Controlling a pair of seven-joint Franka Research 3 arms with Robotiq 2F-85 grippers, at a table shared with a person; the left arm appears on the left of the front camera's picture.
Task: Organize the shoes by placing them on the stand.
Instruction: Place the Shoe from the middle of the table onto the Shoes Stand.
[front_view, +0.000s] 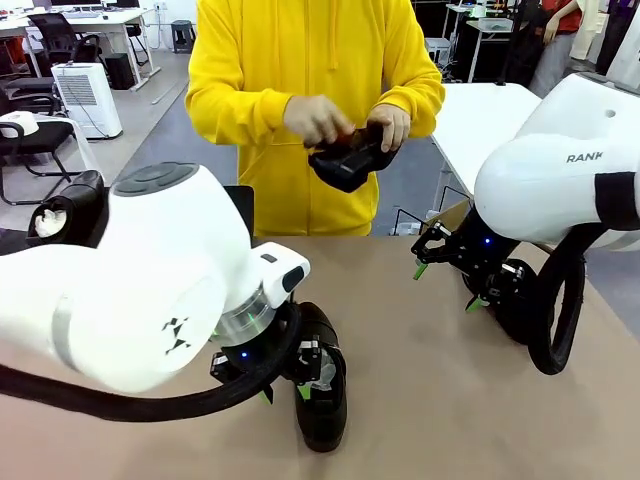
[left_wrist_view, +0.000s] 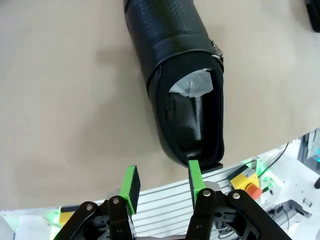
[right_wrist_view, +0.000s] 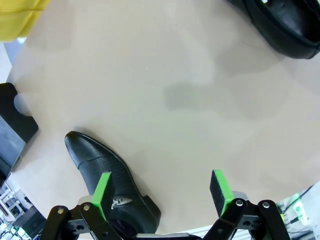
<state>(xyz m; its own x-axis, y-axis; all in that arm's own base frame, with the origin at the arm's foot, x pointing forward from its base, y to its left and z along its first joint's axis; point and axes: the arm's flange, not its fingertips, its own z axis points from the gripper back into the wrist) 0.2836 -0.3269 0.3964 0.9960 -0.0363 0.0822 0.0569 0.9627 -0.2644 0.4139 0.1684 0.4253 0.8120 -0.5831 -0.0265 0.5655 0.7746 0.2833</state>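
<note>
A person in a yellow hoodie holds one black shoe (front_view: 350, 158) in both hands above the table's far edge. Near the front edge, my left gripper (front_view: 285, 392) hangs over a second black shoe (front_view: 325, 400). The left wrist view shows that shoe (left_wrist_view: 180, 85) stuffed with white paper. There my left gripper (left_wrist_view: 162, 182) is open, one finger (left_wrist_view: 195, 175) at the heel and bare table in the gap. My right gripper (right_wrist_view: 161, 192) is wide open above another shoe (right_wrist_view: 100, 165) that lies by one finger. A corner of the black stand (right_wrist_view: 14, 120) shows at the left.
A further black shoe (right_wrist_view: 285, 25) lies at the top right of the right wrist view. At the far left of the front view sits a paper-stuffed shoe (front_view: 62, 212). Bare brown table (front_view: 420, 380) lies between the arms. My right gripper (front_view: 448, 287) is raised at the right.
</note>
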